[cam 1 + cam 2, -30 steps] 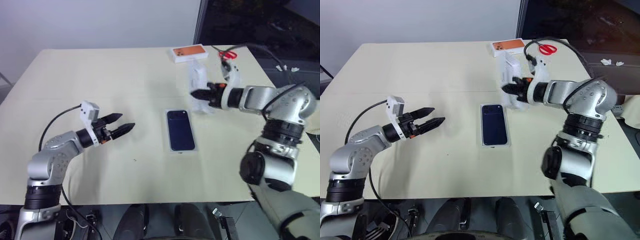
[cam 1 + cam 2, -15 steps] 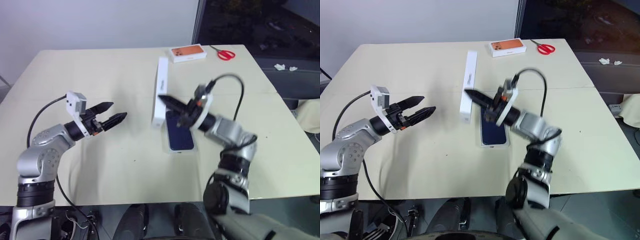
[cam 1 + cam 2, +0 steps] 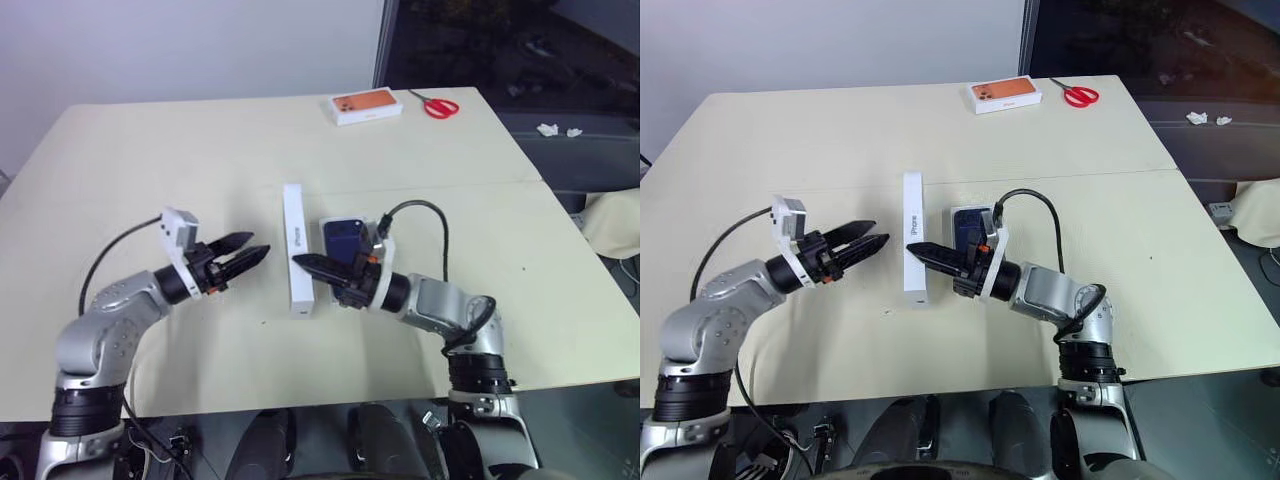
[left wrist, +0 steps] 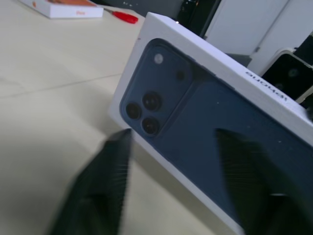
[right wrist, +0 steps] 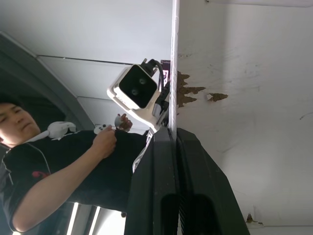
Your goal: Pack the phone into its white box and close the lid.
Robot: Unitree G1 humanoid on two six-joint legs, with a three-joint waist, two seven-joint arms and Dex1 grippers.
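The white lid (image 3: pixel 295 250) is held on edge in the air above the table, just left of the phone. My right gripper (image 3: pixel 298 261) is shut on the lid's wall, with the plain white inside (image 5: pixel 234 73) facing it. The lid's printed dark blue face (image 4: pixel 220 127) turns toward my left gripper (image 3: pixel 258 244), which is open a short way to its left, holding nothing. The dark navy phone (image 3: pixel 343 235) lies flat in the shallow white box (image 3: pixel 970 208), partly hidden behind my right gripper.
An orange-topped box (image 3: pixel 366 106) and red scissors (image 3: pixel 440 105) lie at the table's far edge. A person in a black top (image 5: pixel 54 161) shows in the right wrist view. The cream table (image 3: pixel 150 160) stretches bare to the left.
My right gripper has brought the lid down and nearer, from up over the phone to in the air left of it. The left gripper's fingers have drawn closer together.
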